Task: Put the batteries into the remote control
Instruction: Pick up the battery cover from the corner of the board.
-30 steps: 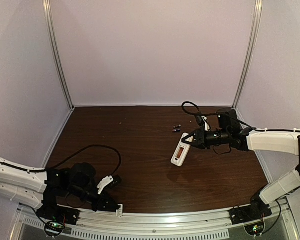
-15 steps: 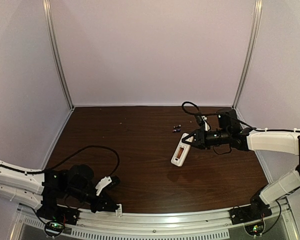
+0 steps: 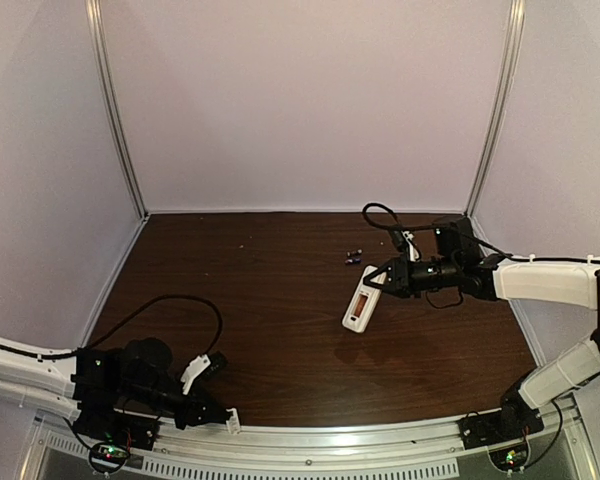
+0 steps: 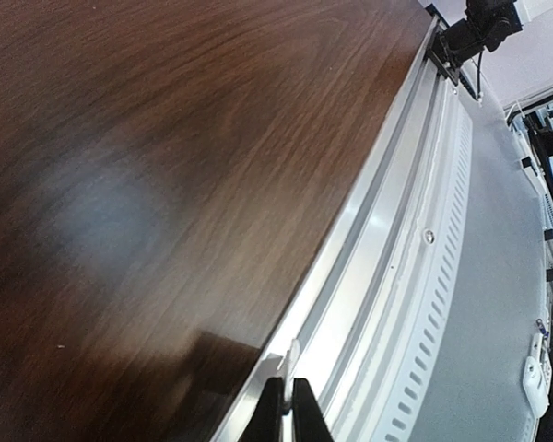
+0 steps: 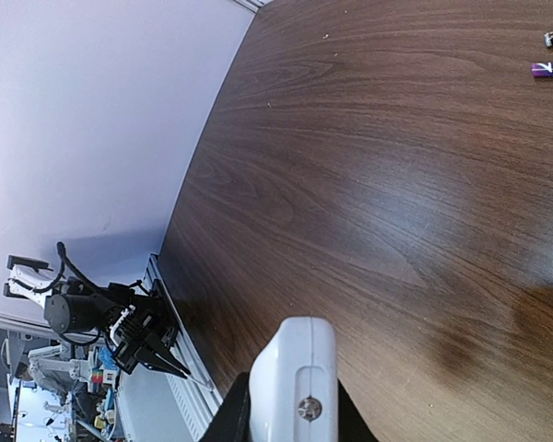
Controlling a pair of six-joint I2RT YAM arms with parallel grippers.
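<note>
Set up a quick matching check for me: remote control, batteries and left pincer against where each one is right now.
1. remote control
2. batteries
3. left pincer

A. lying loose on the table
B. shut, at the near rail
C. clamped in the right pincer

Pairs: 1-C, 2-A, 3-B

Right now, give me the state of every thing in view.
remote control, held at one end, recess up
batteries, loose on the table, not loaded
right tool, shut on the remote control
left tool, shut on the small white battery cover, by the near rail
</note>
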